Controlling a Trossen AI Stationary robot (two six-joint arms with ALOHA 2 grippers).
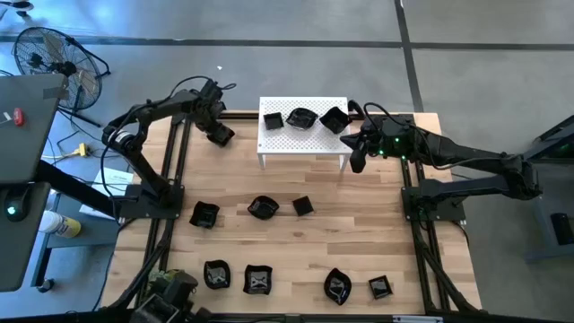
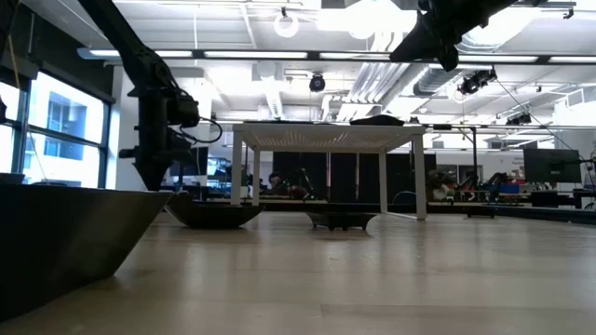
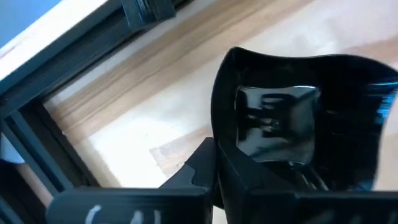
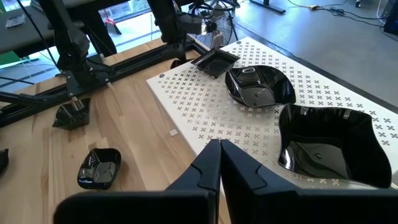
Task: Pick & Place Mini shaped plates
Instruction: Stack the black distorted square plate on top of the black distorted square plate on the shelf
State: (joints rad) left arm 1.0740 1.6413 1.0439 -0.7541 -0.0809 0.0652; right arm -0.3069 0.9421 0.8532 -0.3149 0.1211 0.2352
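My left gripper (image 1: pixel 218 135) points down at the table's far left, just left of the white perforated stand (image 1: pixel 303 144), and is shut on a glossy black mini plate with a wavy rim (image 3: pixel 292 118). Three more plates (image 1: pixel 301 118) sit on the stand's top. My right gripper (image 1: pixel 357 154) hovers shut and empty at the stand's right end; in its wrist view the fingers (image 4: pixel 219 152) meet above the stand's edge. Several other black plates (image 1: pixel 263 208) rest on their bases on the wooden table. My left gripper has the plate by its rim wall (image 3: pixel 219 130), at the edge nearest the fingers. One finger (image 3: pixel 199 171) shows outside the wall; the other shows inside it. The fingers come from above, pointing down. Whether the plate is lifted clear or on the table, I cannot tell.
A row of three plates (image 1: pixel 303 205) lies mid-table and several more (image 1: pixel 337 285) along the near edge. One plate (image 2: pixel 56 233) looms close in the low view. Black frame rails (image 1: pixel 175 170) run along the table's left and right sides.
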